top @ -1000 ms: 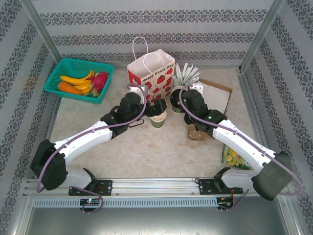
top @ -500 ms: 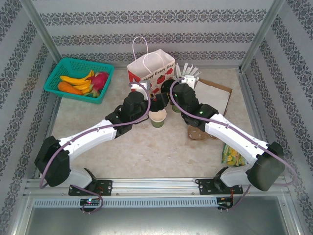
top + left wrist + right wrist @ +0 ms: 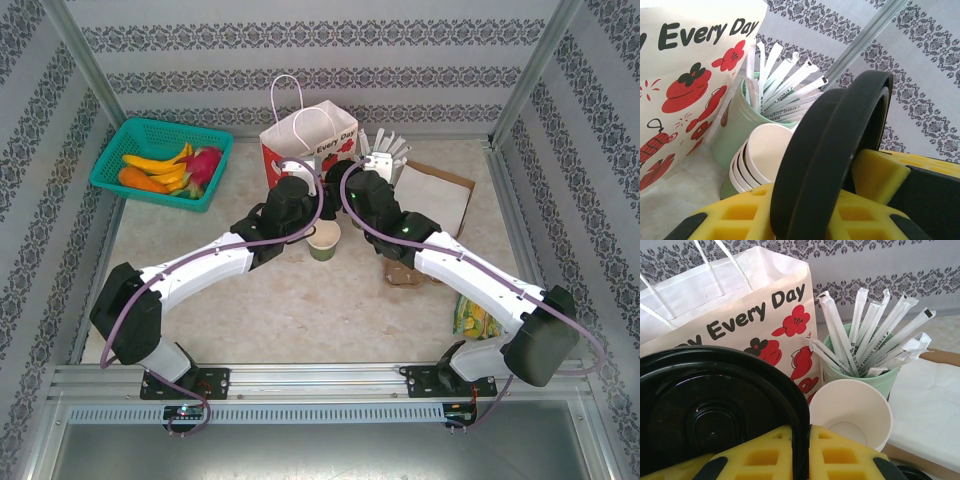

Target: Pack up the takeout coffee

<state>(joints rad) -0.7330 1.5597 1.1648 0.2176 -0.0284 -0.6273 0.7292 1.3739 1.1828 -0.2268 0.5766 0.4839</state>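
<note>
Takeout coffee [image 3: 324, 240] stands unpacked, lidless, at 6 o'clock of paper bag [image 3: 305, 150]; right claw [image 3: 807, 450] & left claw [image 3: 810, 200] both grasp black lid [image 3: 715, 410].

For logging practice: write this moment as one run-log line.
left gripper: shut on black round plastic lid | right gripper: shut on lid | small dark-green paper cup: on table, uncapped

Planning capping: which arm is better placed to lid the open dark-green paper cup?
Right, likely: its pincer pinches the black round plastic lid by its rim, near the cup; the left pincer has the rim between its fingers too.
</note>
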